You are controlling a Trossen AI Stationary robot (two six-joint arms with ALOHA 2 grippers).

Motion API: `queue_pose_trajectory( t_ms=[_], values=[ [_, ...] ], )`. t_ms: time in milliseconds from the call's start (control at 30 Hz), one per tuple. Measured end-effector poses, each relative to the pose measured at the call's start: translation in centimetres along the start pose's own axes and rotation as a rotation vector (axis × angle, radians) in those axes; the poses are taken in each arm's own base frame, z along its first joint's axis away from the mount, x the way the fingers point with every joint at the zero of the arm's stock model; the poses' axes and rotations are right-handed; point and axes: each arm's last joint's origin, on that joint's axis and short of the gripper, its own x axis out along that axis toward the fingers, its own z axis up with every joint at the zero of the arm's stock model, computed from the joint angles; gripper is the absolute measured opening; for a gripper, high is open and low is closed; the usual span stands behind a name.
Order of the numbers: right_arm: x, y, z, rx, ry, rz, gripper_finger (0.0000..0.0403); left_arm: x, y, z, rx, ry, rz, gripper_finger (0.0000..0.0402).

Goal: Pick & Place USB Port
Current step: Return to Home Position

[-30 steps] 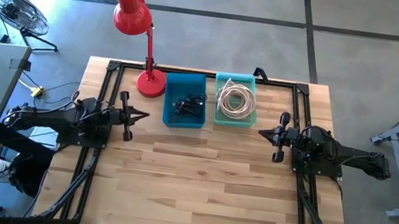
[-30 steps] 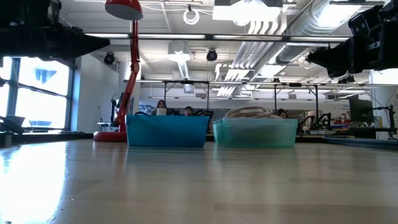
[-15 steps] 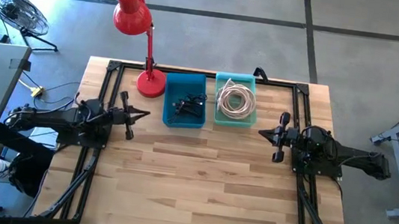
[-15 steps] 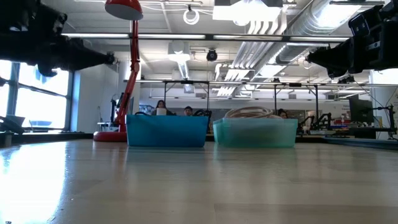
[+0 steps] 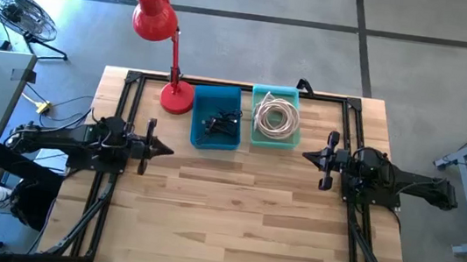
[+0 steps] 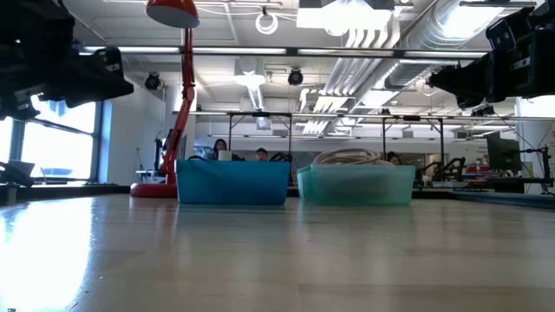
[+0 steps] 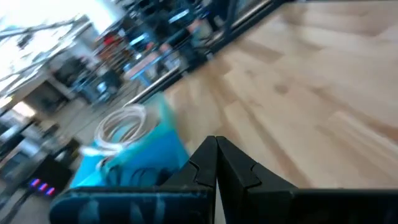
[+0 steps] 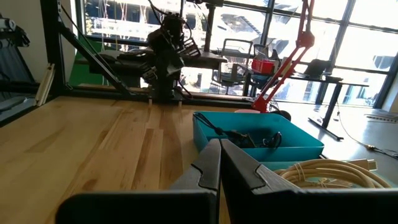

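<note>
Near, at the table's left side: left gripper [image 5: 165, 149] pinched closed, empty, tips toward centre. Opposite, right gripper [image 5: 308, 155] likewise closed on nothing. Farther, inward of the left jaws and nearer that arm: black usb cable [image 5: 219, 127] bundled inside blue bin [image 5: 196, 113], no clear long axis. Alongside, white cable [image 5: 275, 118] coiled in green bin [image 5: 278, 90].

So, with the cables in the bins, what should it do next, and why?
Probably settle the left hand at rest like the right hand: the black cable lies in the blue bin, the white cable in the green bin, both hands shut, empty.
</note>
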Motion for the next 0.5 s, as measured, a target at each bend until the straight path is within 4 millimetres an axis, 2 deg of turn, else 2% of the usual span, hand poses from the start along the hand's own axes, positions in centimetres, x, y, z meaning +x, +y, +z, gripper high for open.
queue_pose_trajectory(
  t_ms=[500],
  values=[
    [0.00, 0.00, 0.00, 0.000, 0.000, 0.000, 0.0001, -0.64, 0.01, 0.67, -0.008, -0.125, -0.038, 0.0000]
  ],
)
